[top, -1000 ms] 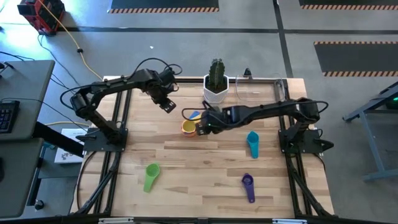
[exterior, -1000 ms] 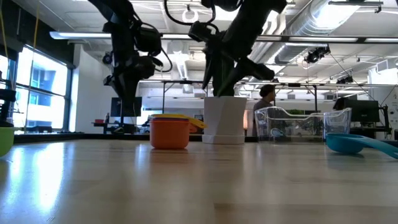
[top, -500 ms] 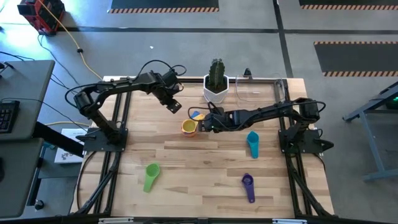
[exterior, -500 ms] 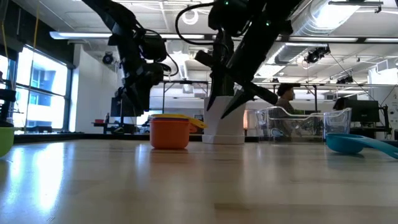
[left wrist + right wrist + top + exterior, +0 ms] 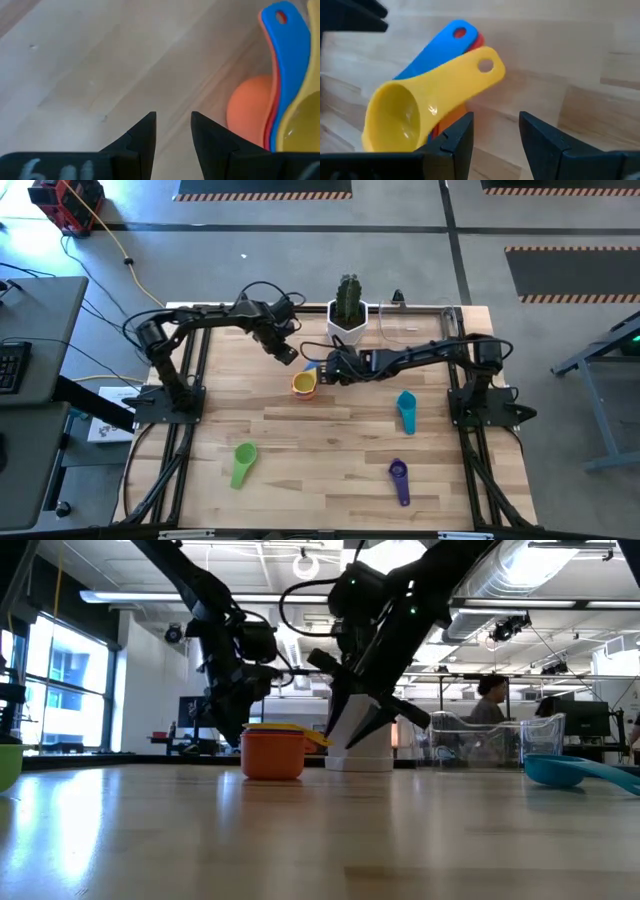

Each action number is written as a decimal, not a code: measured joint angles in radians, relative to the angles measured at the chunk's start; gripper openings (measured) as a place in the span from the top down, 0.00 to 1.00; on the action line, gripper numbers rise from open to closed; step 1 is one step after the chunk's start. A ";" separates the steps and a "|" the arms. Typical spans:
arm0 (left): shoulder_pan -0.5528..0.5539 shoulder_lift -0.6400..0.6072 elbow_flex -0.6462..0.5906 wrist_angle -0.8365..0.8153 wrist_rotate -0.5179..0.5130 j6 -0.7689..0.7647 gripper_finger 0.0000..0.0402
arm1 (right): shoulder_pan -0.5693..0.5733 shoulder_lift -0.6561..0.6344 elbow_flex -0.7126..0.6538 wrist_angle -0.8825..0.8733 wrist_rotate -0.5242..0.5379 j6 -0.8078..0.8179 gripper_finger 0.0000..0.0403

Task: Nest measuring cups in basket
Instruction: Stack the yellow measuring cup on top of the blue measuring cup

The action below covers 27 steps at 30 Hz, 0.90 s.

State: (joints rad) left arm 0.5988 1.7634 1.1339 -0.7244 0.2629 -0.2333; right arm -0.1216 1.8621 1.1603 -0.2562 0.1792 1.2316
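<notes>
Three measuring cups stand stacked one inside another on the table: orange-red [image 5: 303, 386] at the bottom, blue [image 5: 445, 42] in it, yellow [image 5: 420, 112] on top, their handles pointing toward the far edge. My left gripper [image 5: 287, 354] hovers open just left of the stack, tilted down, with bare wood between its fingers [image 5: 172, 132]. On the stack's right my right gripper [image 5: 327, 368] is open as well and slants down beside the handles [image 5: 495, 127]. Teal [image 5: 405, 410], purple [image 5: 399, 478] and green [image 5: 241, 462] cups lie apart on the table. The clear basket [image 5: 415, 322] stands at the far edge.
A white pot with a cactus [image 5: 347, 320] stands just beyond the stack, between it and the basket [image 5: 480, 740]. The green cup [image 5: 8, 762] lies at the near left and the teal cup [image 5: 570, 770] at the right. A person moves in the room behind the table.
Both grippers have come down toward the stack of cups and tipped more steeply. The left one has shifted toward the table's right, the right one toward the far edge. Both stay open. The cups have not moved.
</notes>
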 joint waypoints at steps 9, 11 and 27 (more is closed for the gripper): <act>0.000 0.082 0.000 0.079 0.023 0.000 0.72 | -0.040 0.031 0.000 0.025 -0.049 -0.028 0.63; -0.003 0.098 0.000 0.108 0.047 0.000 0.72 | -0.051 0.031 0.000 0.035 -0.054 -0.029 0.63; -0.080 0.121 0.000 0.290 0.121 0.000 0.72 | -0.070 0.037 0.001 0.060 -0.077 -0.043 0.63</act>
State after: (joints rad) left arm 0.5187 1.8843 1.1343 -0.4343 0.3836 -0.2330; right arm -0.1917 1.8995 1.1610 -0.1965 0.1023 1.1886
